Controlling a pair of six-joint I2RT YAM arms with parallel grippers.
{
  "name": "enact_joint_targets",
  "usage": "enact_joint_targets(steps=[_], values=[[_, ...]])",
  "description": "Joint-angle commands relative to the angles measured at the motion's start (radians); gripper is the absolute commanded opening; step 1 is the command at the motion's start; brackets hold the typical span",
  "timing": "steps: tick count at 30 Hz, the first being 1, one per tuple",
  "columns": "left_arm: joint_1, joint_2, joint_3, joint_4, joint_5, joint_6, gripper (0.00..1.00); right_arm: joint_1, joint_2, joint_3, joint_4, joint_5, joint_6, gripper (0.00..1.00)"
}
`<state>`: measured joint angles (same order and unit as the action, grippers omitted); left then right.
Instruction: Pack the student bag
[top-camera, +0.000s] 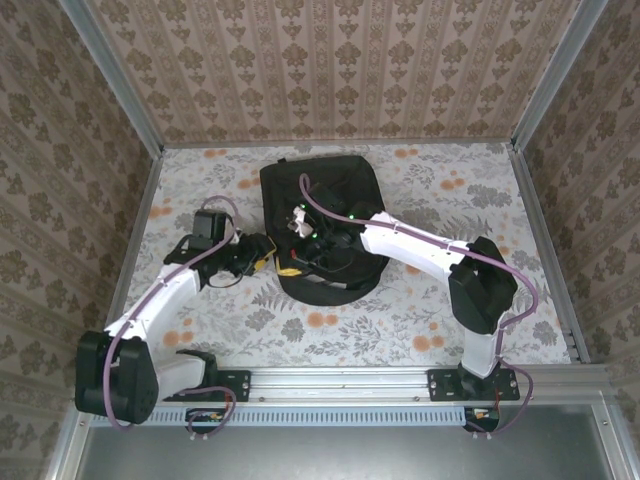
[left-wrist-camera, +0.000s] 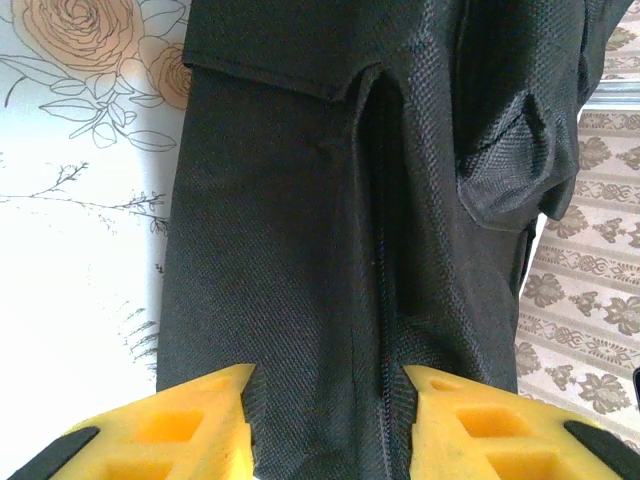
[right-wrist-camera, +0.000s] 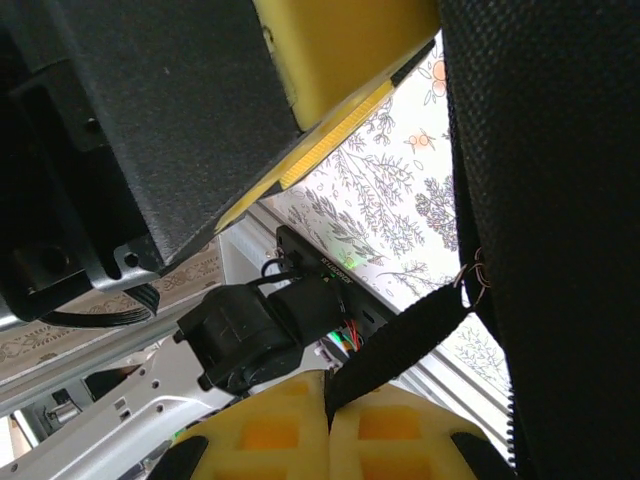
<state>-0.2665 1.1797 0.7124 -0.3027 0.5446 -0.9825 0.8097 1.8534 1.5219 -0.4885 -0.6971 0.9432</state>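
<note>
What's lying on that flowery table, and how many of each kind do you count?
Black backpack: 1
Robot arms: 2 (left arm, right arm)
Total: 3

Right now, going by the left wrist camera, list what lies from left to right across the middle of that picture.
flowered table cover → student bag → patterned wall
</note>
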Motion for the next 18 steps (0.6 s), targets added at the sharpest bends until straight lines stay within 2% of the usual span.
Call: enact_joint_targets(steps=[1,9,12,15,18], values=[[-0.005,0.032,0.007,0.050,0.003,-0.011,0.41,0.013,-0.013,-0.005,0.074,-0.081,0.020,0.00],[-0.035,0.138,0.044,0.104,0.005,-0.008,0.35,0.015,-0.026,-0.051,0.094,-0.085,0.025,0.00],[-0.045,0.156,0.059,0.111,0.005,-0.001,0.26,0.015,-0.032,-0.056,0.061,-0.079,-0.002,0.00],[-0.044,0.153,0.071,0.096,-0.017,0.020,0.11,0.015,-0.045,-0.078,0.032,-0.073,-0.028,0.00],[-0.043,0.146,0.087,0.072,-0.032,0.049,0.01,0.015,-0.067,-0.106,0.008,-0.068,-0.047,0.00]])
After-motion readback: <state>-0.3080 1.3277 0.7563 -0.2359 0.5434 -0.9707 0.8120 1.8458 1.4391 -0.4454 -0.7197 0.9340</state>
